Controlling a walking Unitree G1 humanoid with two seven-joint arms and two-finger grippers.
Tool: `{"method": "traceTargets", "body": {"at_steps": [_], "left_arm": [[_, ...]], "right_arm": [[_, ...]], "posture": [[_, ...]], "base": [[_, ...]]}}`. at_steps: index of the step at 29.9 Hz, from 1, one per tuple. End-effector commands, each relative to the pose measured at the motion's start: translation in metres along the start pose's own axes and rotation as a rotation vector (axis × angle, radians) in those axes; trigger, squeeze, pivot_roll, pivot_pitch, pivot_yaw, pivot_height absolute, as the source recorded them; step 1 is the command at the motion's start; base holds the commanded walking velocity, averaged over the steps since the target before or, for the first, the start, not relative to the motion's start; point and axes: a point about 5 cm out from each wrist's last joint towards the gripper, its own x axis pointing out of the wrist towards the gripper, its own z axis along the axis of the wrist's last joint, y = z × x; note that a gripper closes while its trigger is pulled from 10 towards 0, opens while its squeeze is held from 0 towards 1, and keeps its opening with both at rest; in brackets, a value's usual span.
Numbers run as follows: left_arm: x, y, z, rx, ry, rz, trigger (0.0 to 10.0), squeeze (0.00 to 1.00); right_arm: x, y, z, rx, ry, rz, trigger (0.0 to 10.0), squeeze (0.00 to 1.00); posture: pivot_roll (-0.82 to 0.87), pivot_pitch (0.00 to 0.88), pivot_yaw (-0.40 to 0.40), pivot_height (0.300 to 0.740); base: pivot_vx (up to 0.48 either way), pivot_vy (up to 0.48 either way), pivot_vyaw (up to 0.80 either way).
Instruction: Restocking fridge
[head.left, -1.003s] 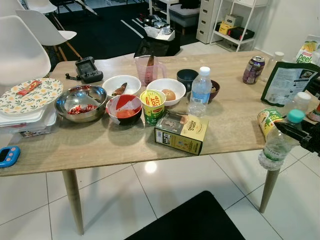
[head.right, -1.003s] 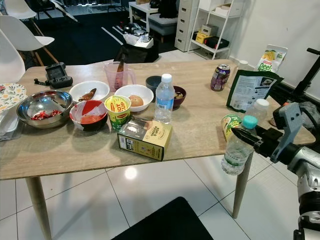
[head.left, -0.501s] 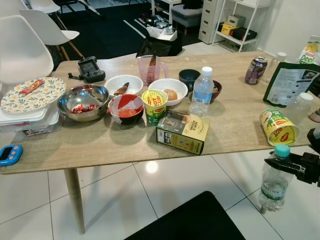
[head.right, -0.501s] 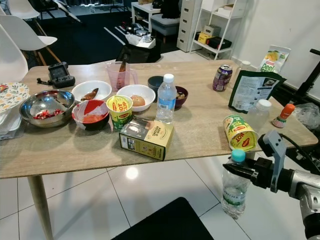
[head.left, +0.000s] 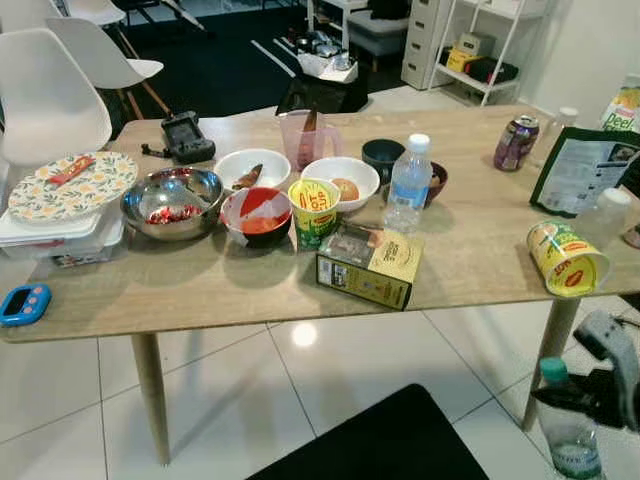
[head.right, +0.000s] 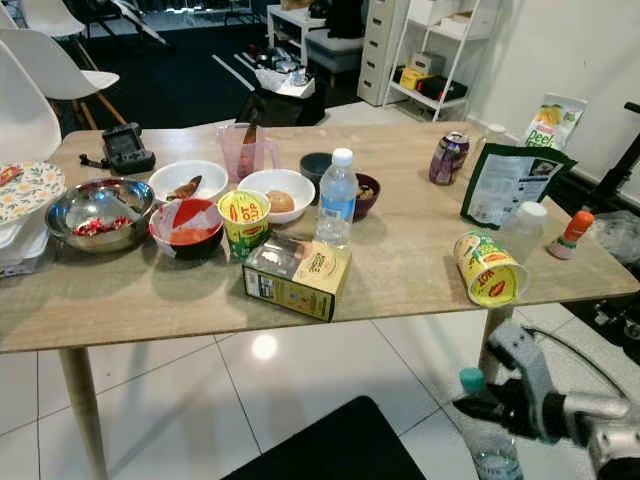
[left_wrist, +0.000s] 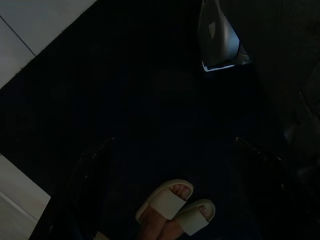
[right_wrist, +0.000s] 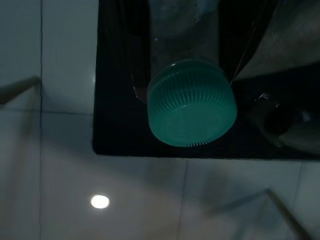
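The right tool (head.right: 478, 408) grips a clear water bottle (head.right: 490, 440) by the neck, just under its green cap (right_wrist: 191, 102), and holds it upright, low beside the counter (head.right: 400, 250) and above the tiled floor (head.right: 300, 370). Pinching at the neck lets the body hang straight down, which likely keeps the bottle steady while it is carried toward the fridge; no fridge is in sight.

The left arm hangs idle over a dark mat (left_wrist: 150, 100), where a person's feet in pale sandals (left_wrist: 175, 205) stand; I cannot tell how its tool is set.

On the counter other stock waits: a second water bottle (head.right: 336, 198), a yellow carton (head.right: 297, 277) lying flat, an upright noodle cup (head.right: 244, 219), another noodle cup (head.right: 486, 268) tipped on its side near the edge, a purple can (head.right: 446, 158), a green pouch (head.right: 510, 184), and bowls of food (head.right: 185, 226).

One item is in hand; most of the restocking seems yet to be done.
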Motion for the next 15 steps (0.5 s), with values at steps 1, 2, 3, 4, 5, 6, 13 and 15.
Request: {"method": "traceTargets", "body": {"at_steps": [1,2,3,4,5,6,13,15], "left_arm": [[0.005,-0.012,0.026,-0.01,-0.107,-0.031,10.0,0.0],[0.004,-0.009,0.026,-0.014,-0.107,-0.019,10.0,0.0],[0.004,-0.006,0.027,-0.024,-0.109,-0.005,10.0,0.0],[0.004,-0.006,0.027,-0.024,-0.109,-0.005,10.0,0.0],[0.003,-0.003,0.028,-0.038,-0.115,0.013,10.0,0.0],[0.003,-0.003,0.028,-0.038,-0.115,0.013,10.0,0.0],[0.003,0.001,0.035,-0.096,-0.146,0.045,10.0,0.0],[0.003,0.002,0.037,-0.095,-0.152,0.048,10.0,0.0]], "right_arm": [[0.0,-0.001,-0.008,0.016,0.015,-0.039,10.0,0.0],[0.008,0.003,-0.02,0.061,0.028,-0.124,10.0,0.0],[0.015,0.006,-0.032,0.111,0.04,-0.218,10.0,0.0],[0.015,0.006,-0.032,0.111,0.04,-0.218,10.0,0.0],[0.022,0.01,-0.044,0.187,0.041,-0.329,10.0,0.0],[0.022,0.01,-0.044,0.187,0.041,-0.329,10.0,0.0],[0.049,0.042,-0.078,0.382,0.085,-0.512,10.0,0.0],[0.058,0.055,-0.085,0.405,0.11,-0.528,10.0,0.0]], "posture": [[-0.03,0.0,-0.057,0.74],[-0.03,0.0,-0.05,0.74],[-0.03,0.0,-0.047,0.74],[-0.03,0.0,-0.047,0.74],[-0.03,0.0,-0.046,0.74],[-0.03,0.0,-0.046,0.74],[-0.04,0.0,-0.034,0.74],[-0.03,0.0,-0.028,0.74]], "base": [[0.0,0.0,0.0],[0.0,0.0,0.0],[0.0,0.0,0.0],[0.0,0.0,0.0],[0.0,0.0,0.0],[0.0,0.0,0.0],[0.0,0.0,0.0],[0.0,0.0,0.0]]}}
